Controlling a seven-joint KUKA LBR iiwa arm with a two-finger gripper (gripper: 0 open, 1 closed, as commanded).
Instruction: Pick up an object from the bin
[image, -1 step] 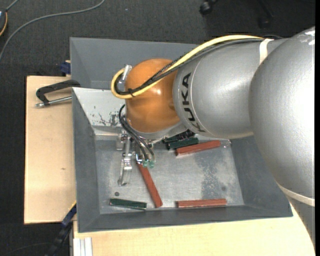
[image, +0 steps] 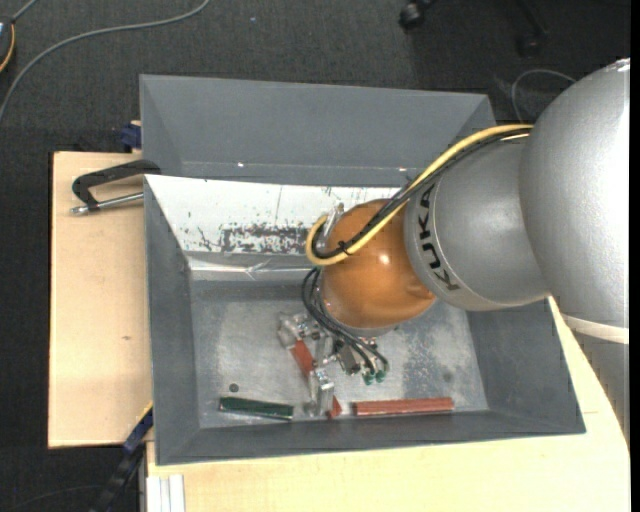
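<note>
The claw (image: 321, 385) hangs low over the floor of the bin (image: 168, 330), close to its front wall. The arm's orange cover (image: 375, 280) above hides much of it, so I cannot tell whether it is released or clenched. A short red piece (image: 300, 357) shows just left of the claw's metal parts; whether it is gripped or merely lies beneath is unclear. A red pen (image: 402, 406) lies just right of the claw and a dark green pen (image: 257, 407) to its left, both along the front wall. A small dark speck (image: 234, 389) sits further left.
</note>
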